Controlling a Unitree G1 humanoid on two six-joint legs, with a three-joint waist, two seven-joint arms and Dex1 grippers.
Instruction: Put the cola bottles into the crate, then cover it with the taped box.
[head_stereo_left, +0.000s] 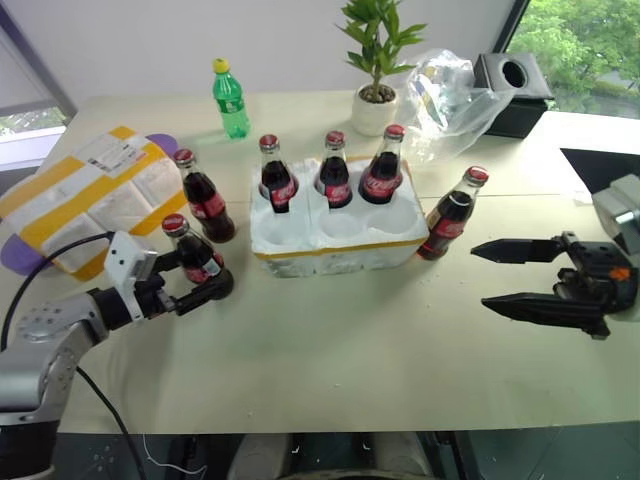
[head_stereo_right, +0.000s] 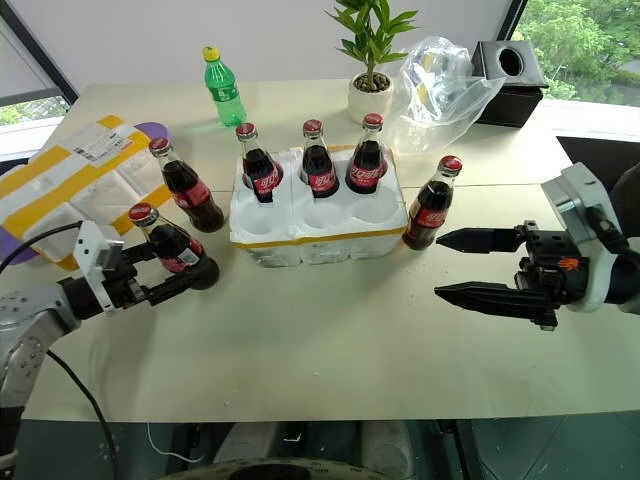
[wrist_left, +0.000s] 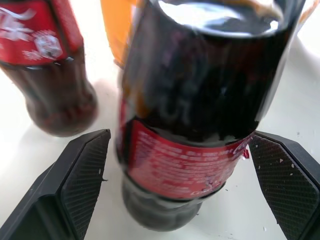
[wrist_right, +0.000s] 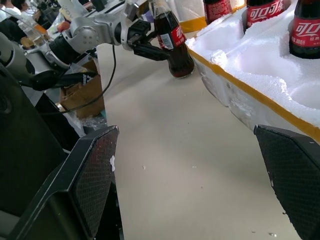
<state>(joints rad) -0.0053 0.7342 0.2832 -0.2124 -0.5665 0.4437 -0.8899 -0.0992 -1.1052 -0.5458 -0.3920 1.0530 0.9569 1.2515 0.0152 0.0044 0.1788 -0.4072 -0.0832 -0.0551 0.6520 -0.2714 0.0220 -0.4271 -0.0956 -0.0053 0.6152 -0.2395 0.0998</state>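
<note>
Step in hand: loading the fourth cola bottle. The left gripper (head_stereo_left: 205, 283) stands released, its jaws straddling a cola bottle (head_stereo_left: 196, 255) without contact. The right gripper (head_stereo_left: 515, 275) hangs released and empty. Next move: clench on the bottle, lift it, and seat it in an empty front well of the crate (head_stereo_left: 340, 245).
</note>
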